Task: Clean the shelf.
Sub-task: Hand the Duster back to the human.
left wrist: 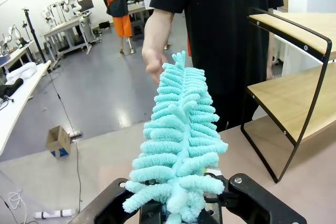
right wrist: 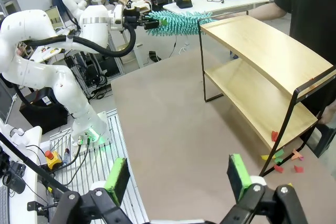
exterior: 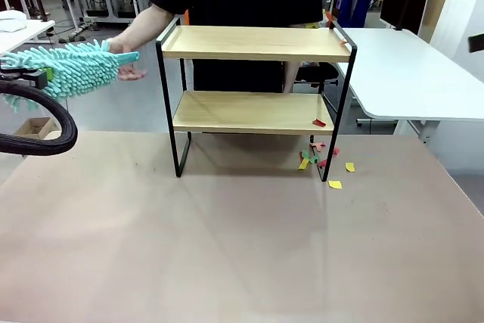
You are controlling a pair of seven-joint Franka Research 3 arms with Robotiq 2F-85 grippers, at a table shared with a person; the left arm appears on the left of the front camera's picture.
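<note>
Left gripper point(left wrist: 178, 211) raised left of shelf point(exterior: 255, 96), clamping teal duster point(left wrist: 181, 140); right gripper point(right wrist: 178, 177) spread wide, empty.

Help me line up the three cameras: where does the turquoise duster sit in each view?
Front view: the duster is at the left edge, level with the top board.
Left wrist view: centre, rising from the bottom edge.
Right wrist view: top centre, held by the far arm.
Shared landmark: the shelf, beside the duster in all three.
</note>
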